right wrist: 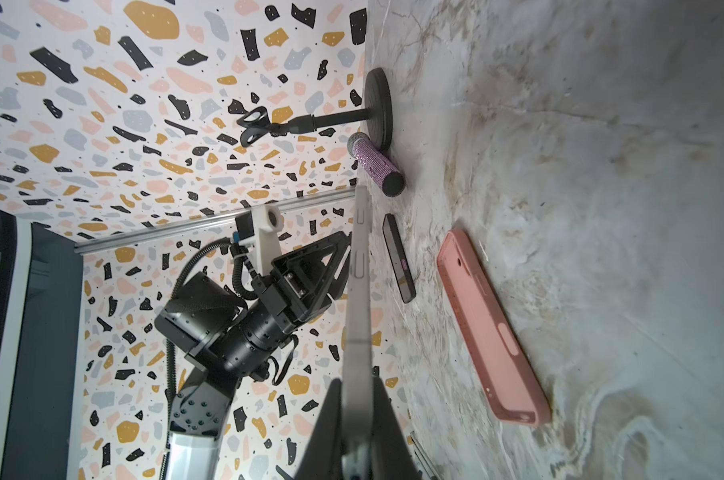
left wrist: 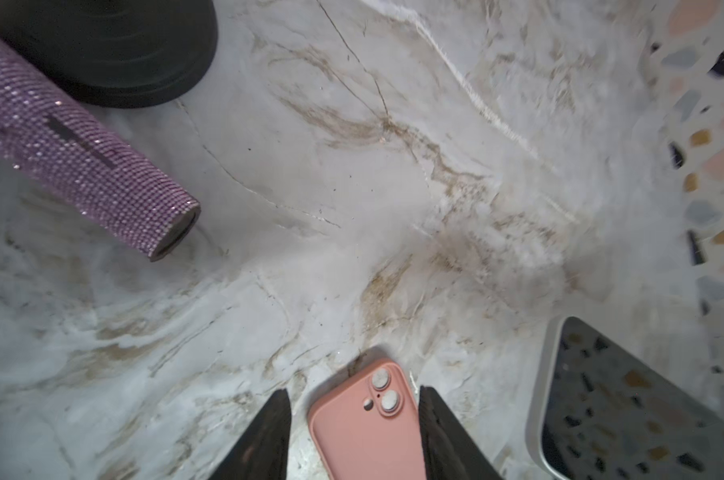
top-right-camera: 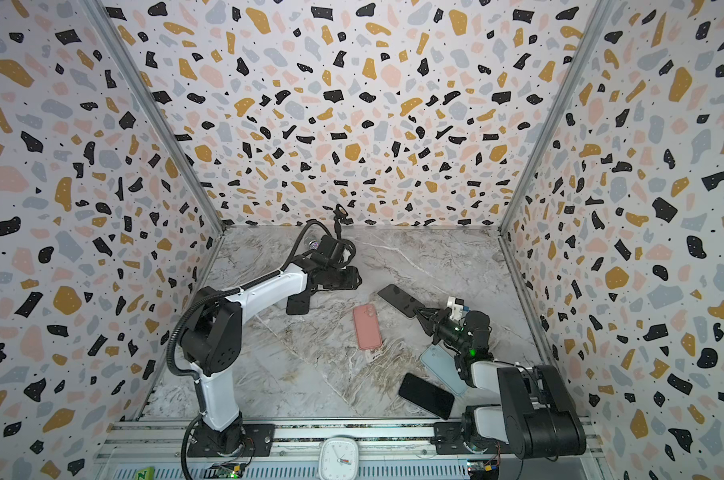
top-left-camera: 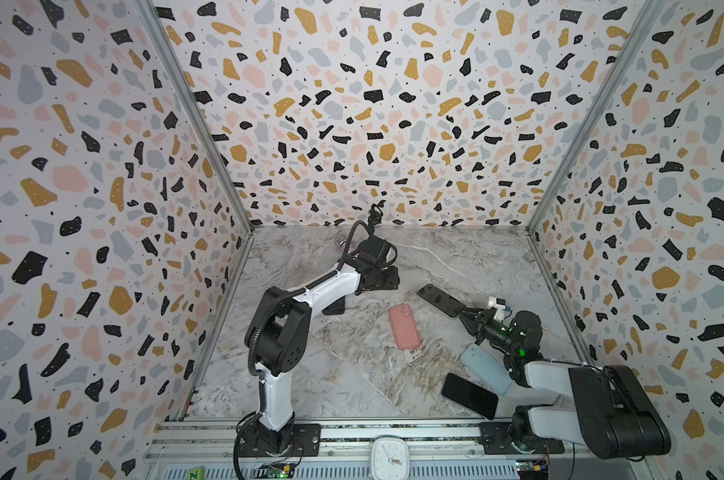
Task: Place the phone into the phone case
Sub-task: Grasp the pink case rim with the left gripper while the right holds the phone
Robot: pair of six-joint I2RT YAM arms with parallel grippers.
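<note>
Here, phone (top-left-camera: 435, 298) in right gripper (top-left-camera: 458, 311) beside pink phone case (top-left-camera: 404, 327); green letter block (top-left-camera: 196, 473).

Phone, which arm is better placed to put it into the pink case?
Right. The right gripper is shut on the phone, near the pink case; the left gripper is open and holds nothing.

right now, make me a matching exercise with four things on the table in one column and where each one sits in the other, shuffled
Things
1. pink case
2. silver-edged phone
3. black phone
4. purple microphone

Places
a. lying beside the round stand base
b. flat in the middle of the marble table
c. clamped in the right gripper, raised off the table
d. beside the light blue case

Pairs: 1-b, 2-c, 3-d, 4-a
</note>
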